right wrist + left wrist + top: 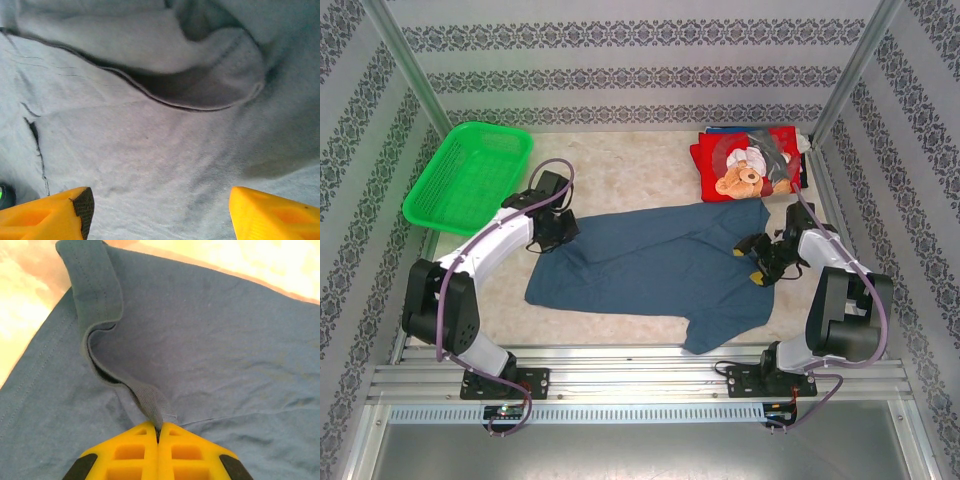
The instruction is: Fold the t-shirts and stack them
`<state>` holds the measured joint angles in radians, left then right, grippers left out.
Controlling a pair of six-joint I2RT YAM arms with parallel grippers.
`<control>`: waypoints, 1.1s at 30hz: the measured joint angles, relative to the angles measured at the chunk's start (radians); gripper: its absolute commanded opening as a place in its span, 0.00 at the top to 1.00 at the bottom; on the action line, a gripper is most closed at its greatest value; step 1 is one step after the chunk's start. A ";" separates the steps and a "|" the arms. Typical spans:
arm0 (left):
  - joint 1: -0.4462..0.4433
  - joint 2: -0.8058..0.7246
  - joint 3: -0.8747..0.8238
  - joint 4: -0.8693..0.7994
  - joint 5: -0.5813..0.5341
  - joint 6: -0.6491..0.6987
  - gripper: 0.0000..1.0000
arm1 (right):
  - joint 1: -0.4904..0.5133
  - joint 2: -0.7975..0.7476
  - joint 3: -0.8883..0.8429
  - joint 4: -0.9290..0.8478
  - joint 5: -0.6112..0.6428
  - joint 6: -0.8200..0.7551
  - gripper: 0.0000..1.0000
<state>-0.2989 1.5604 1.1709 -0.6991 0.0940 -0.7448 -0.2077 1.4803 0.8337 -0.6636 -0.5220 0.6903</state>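
My left hand (158, 434) clamps the blue tee's (650, 262) edge, right hand (159, 200) open over it, unfolded; red tee (745, 165) beyond it lies folded.

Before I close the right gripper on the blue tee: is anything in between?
Nothing visible. The right gripper stands open directly over bare cloth of the blue tee, with a folded hem just ahead. The left gripper is shut on its edge.
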 measured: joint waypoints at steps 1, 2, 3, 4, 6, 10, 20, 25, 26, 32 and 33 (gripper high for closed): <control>0.000 0.000 0.000 0.002 0.003 0.000 1.00 | 0.000 0.000 -0.003 0.004 0.000 0.006 0.28; 0.000 -0.001 0.000 0.005 0.006 0.000 1.00 | 0.000 0.000 -0.003 0.009 0.000 0.015 0.28; 0.000 -0.001 0.000 0.006 0.008 0.000 1.00 | 0.000 0.000 -0.003 0.016 0.000 0.020 0.28; 0.000 -0.001 0.000 0.006 0.010 0.000 1.00 | 0.000 0.000 -0.003 0.023 0.001 0.025 0.28; 0.000 -0.001 0.001 0.008 0.011 0.000 1.00 | 0.000 0.000 -0.002 0.039 0.004 0.042 0.28; 0.000 -0.001 0.007 0.009 0.011 0.001 1.00 | -0.014 0.004 -0.002 0.079 0.008 0.075 0.30; 0.000 -0.002 0.008 0.013 0.011 0.001 1.00 | -0.026 0.090 0.003 0.173 0.008 0.146 0.41; 0.000 -0.002 0.008 0.016 0.011 0.004 1.00 | -0.026 0.097 0.003 0.198 0.009 0.167 0.61; 0.000 -0.002 0.008 0.018 0.011 0.004 1.00 | -0.026 0.101 0.003 0.201 0.009 0.171 0.64; 0.006 -0.002 0.008 0.019 0.010 0.006 1.00 | -0.026 0.153 0.021 0.205 0.009 0.177 0.89; 0.010 -0.002 0.010 0.019 0.010 0.007 1.00 | -0.026 0.157 0.024 0.206 0.009 0.179 0.94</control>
<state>-0.2890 1.5581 1.1809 -0.6800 0.1040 -0.7380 -0.2340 1.6375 0.8577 -0.4580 -0.5133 0.8688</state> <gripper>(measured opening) 0.048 0.136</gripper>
